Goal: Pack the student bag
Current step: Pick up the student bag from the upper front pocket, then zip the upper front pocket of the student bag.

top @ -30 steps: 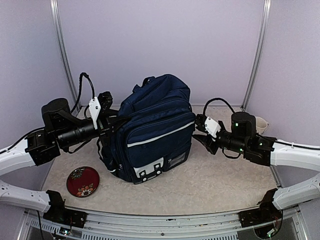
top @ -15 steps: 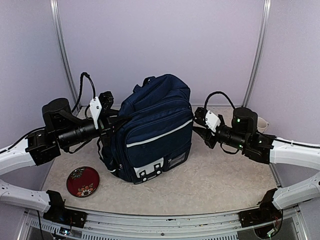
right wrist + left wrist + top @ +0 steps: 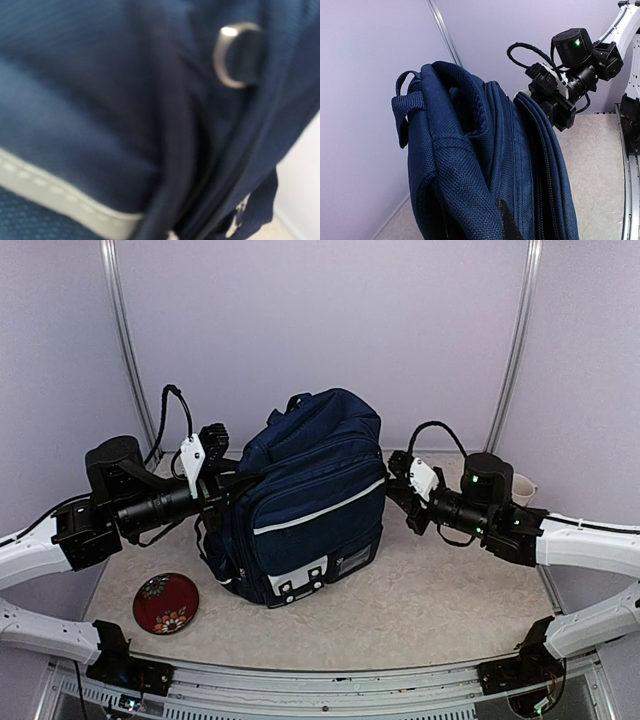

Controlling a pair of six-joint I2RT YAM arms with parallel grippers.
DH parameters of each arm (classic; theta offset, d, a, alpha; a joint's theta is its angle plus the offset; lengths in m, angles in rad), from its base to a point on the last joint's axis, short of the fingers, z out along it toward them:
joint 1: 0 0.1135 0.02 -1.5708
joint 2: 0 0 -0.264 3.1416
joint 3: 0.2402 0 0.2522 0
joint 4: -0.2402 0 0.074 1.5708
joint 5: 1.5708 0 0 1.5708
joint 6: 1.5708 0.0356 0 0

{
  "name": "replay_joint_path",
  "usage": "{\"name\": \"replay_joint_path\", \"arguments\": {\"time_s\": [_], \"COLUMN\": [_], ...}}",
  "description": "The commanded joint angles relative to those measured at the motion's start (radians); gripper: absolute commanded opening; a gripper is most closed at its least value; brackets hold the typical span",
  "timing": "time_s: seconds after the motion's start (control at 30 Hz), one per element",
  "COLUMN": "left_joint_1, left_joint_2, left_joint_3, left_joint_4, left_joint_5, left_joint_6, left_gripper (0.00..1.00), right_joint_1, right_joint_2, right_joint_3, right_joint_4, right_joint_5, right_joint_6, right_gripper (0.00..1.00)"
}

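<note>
Watching from above, I see the bag [image 3: 315, 500] standing upright on the table [image 3: 430, 600], its front pocket facing me. My left gripper [image 3: 232, 486] sits against the bag's left side with jaws pressed together; whether fabric is caught between them I cannot tell. My right gripper [image 3: 395, 482] touches the bag's right edge, but I cannot tell how its jaws stand, since its wrist view is only blurred blue fabric and a metal ring [image 3: 231, 54]. A red dish [image 3: 166, 602] lies near the bag's front left.
</note>
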Motion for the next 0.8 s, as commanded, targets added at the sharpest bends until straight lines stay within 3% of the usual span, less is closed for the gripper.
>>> {"name": "replay_joint_path", "arguments": {"time_s": [0.0, 0.33, 0.6, 0.77], "left_joint_1": [-0.007, -0.023, -0.057, -0.057], "left_joint_2": [0.009, 0.008, 0.045, 0.038], "left_joint_3": [0.025, 0.011, 0.018, 0.023], "left_joint_4": [-0.037, -0.062, -0.016, 0.000], "left_joint_5": [0.033, 0.055, 0.097, 0.070], "left_joint_6": [0.020, 0.009, -0.015, -0.039], "left_gripper": [0.00, 0.00, 0.00, 0.00], "right_joint_1": [0.020, 0.034, 0.175, 0.202], "right_joint_2": [0.019, -0.101, -0.060, -0.064], "right_joint_3": [0.018, 0.110, 0.225, 0.309], "right_joint_4": [0.079, 0.035, 0.024, 0.035], "right_joint_5": [-0.004, 0.178, 0.268, 0.280], "right_joint_6": [0.022, -0.012, -0.173, -0.204], "right_gripper": [0.00, 0.00, 0.00, 0.00]}}
